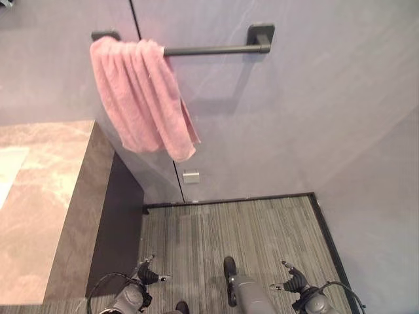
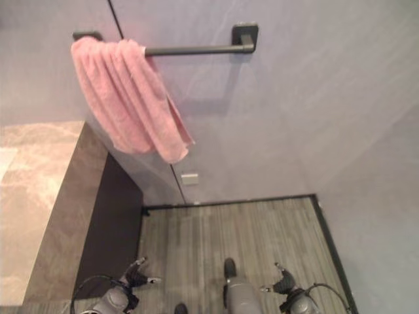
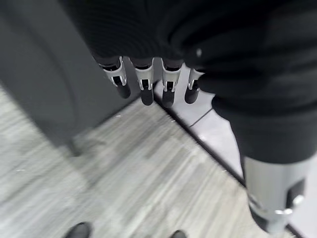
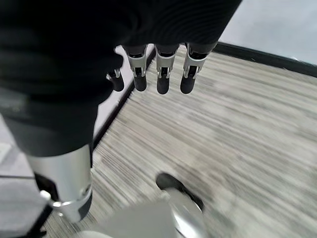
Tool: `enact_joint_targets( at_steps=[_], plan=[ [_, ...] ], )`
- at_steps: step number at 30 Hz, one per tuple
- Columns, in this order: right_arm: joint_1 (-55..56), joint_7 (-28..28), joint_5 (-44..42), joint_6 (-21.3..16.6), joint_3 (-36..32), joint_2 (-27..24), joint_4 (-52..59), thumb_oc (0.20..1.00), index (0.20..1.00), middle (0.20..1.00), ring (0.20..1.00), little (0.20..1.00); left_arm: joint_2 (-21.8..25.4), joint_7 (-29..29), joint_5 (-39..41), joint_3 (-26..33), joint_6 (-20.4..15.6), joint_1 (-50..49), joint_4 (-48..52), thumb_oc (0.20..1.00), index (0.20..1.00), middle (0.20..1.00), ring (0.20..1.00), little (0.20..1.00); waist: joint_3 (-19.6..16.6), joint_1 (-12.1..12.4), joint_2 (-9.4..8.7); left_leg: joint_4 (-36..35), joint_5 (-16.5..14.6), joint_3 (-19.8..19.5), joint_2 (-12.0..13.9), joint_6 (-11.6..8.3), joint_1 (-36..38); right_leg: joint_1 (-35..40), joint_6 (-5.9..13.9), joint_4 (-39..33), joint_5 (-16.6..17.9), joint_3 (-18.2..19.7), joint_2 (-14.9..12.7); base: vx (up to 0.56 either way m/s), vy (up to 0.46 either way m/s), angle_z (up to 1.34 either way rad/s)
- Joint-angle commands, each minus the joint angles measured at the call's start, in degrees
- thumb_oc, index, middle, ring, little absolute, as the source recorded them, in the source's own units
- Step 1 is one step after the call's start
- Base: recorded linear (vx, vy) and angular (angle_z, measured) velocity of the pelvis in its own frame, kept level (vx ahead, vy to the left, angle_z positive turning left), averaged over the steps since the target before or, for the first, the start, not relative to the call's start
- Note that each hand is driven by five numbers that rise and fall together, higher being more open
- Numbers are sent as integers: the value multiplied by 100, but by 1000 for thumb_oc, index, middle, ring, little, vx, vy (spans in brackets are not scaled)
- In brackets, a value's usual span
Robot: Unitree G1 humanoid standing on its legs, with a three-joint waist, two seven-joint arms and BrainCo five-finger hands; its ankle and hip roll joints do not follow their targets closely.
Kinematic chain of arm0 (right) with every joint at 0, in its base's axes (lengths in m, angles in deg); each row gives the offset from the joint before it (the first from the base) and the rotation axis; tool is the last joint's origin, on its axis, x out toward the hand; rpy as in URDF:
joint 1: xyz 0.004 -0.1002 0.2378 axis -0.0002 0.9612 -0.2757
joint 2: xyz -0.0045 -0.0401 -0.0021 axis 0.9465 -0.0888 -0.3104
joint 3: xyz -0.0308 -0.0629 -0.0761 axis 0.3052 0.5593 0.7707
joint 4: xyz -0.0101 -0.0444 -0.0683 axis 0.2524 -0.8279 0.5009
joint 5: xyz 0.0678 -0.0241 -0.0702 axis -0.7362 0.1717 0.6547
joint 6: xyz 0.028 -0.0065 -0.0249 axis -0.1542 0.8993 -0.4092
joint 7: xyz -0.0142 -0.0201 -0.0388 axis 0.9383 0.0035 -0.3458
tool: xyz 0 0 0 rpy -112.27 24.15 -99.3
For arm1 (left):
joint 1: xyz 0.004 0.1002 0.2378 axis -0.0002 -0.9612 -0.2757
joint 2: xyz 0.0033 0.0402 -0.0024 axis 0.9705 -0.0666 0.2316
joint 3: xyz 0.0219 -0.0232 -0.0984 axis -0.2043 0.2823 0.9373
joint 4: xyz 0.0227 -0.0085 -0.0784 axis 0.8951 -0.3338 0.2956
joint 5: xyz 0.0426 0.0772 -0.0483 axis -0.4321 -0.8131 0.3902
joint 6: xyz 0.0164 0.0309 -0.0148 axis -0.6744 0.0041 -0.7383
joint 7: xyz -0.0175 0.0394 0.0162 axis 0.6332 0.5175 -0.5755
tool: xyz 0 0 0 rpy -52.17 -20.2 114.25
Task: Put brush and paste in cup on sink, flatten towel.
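A pink towel (image 1: 142, 98) hangs bunched at the left end of a dark wall rail (image 1: 209, 49), with its folds drooping down to the right. The stone sink counter (image 1: 39, 196) runs along the left side. My left hand (image 1: 145, 272) hangs low at the bottom left, fingers (image 3: 144, 87) straight and holding nothing. Low at the bottom right is my right hand (image 1: 293, 279), fingers (image 4: 162, 74) also straight and empty. Both hands are far below the towel.
The counter's dark cabinet front (image 1: 118, 222) drops to a grey striped floor (image 1: 229, 229). A small white wall plate (image 1: 190, 176) sits below the towel. A dark skirting strip (image 1: 229, 199) edges the floor along the pale wall.
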Motion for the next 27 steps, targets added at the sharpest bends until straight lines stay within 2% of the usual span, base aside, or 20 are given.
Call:
enact_joint_targets(
  at_steps=[1,4,5,7,8,10,11,12,13,14,15,16,17,19,23,27],
  plan=[
    [-11,-122,-85,-109,32,-119,182,1000,1000,1000,1000,1000,203,-102,-8,153,-100,73,32,1000,1000,1000,1000,1000,-192,-61,-291,500,15,42,-778,196,-66,-127,585,210,212,450,-164,188,-167,0],
    [3,-125,-41,-118,60,-145,188,1000,1000,1000,1000,1000,184,-59,38,142,-122,51,46,1000,1000,1000,1000,1000,-240,-66,-261,601,175,-50,-683,81,-78,-22,495,188,61,464,-32,116,-132,4],
    [37,-145,-20,-142,69,-237,331,1000,1000,1000,1000,1000,215,-46,66,121,-129,67,117,1000,1000,1000,1000,1000,-225,-81,-281,1117,517,-109,-576,-125,-306,154,368,81,-7,444,44,190,-264,21],
    [71,-176,-24,-147,39,-286,342,1000,1000,1000,1000,1000,231,-39,61,45,-124,153,139,1000,1000,1000,1000,1000,-138,-80,-330,1842,924,-160,-510,-314,-730,329,248,-48,-22,355,24,101,-215,42],
    [74,-205,-28,-137,15,-326,353,1000,1000,1000,1000,1000,252,-51,55,2,-126,228,174,1000,1000,1000,1000,1000,-72,-75,-360,2167,1005,-104,-520,-352,-955,377,195,-79,-13,311,-20,92,-154,53],
    [67,-241,-89,-98,-22,-296,74,1000,1000,1000,1000,1000,235,-90,90,-80,-130,351,175,1000,1000,1000,1000,1000,-63,-90,-354,1517,847,244,-388,-233,-1227,550,233,-275,-92,173,-127,132,-69,49],
    [66,-243,-89,-101,-21,-295,69,1000,1000,1000,1000,1000,234,-90,91,-82,-130,350,174,1000,1000,1000,1000,1000,-56,-83,-355,1499,842,251,-391,-228,-1201,569,238,-285,-97,179,-129,216,64,44],
    [60,-303,-73,-71,-19,-302,-84,1000,1000,1000,1000,1000,263,-125,74,-106,-152,334,249,1000,1000,1000,1000,1000,-73,-2,-238,446,985,271,-243,-170,-1595,709,325,-433,-163,208,-135,221,110,46],
    [49,-313,-67,-64,-2,-294,-147,1000,1000,1000,1000,1000,258,-155,57,-141,-146,354,284,1000,1000,1000,1000,1000,-46,44,-191,131,1233,216,-163,-210,-1668,777,337,-451,-213,217,-145,217,105,56],
    [48,-315,-66,-67,-3,-293,-152,1000,1000,1000,1000,1000,256,-156,56,-143,-145,355,284,1000,1000,1000,1000,1000,-40,41,-196,92,1253,214,-171,-212,-1641,787,337,-450,-220,213,-151,145,96,54],
    [7,-350,7,-62,42,-300,-212,1000,1000,1000,1000,1000,285,-187,26,-184,-166,398,299,1000,1000,1000,1000,1000,-7,77,-131,-236,1583,204,-18,-301,-1851,833,336,-441,-304,225,-160,241,160,35],
    [-81,-333,79,-36,113,-324,-202,1000,1000,1000,1000,1000,329,-168,23,-232,-154,387,389,1000,1000,1000,1000,1000,-13,162,-59,-313,1729,-19,51,-310,-1838,855,361,-364,-368,320,-180,327,228,-10],
    [-140,-293,104,-25,125,-342,-127,1000,1000,1000,1000,1000,360,-151,45,-184,-142,337,480,1000,1000,1000,1000,1000,-1,195,-42,-223,1593,-113,-11,-267,-1722,916,396,-268,-472,424,-202,304,223,-44],
    [-147,-299,91,-30,102,-342,-92,1000,1000,1000,1000,1000,374,-142,34,-186,-159,281,514,1000,1000,1000,1000,1000,-38,212,-25,-165,1602,-69,-41,-281,-1740,941,415,-244,-486,451,-235,139,125,-84],
    [-118,-302,-34,-44,-103,-284,101,1000,1000,1000,1000,1000,423,-6,-55,-168,-187,-59,542,1000,1000,1000,1000,1000,-161,235,-24,-109,1398,102,-220,-116,-1601,1016,556,-80,-497,677,-378,184,202,-69],
    [-121,-274,-99,-81,-175,-247,489,1000,1000,1000,1000,1000,551,67,-162,-209,-202,-178,698,1000,1000,1000,1000,1000,-84,201,2,-144,1260,349,-280,56,-1376,619,692,765,-271,764,-412,77,175,-51]
  ],
)
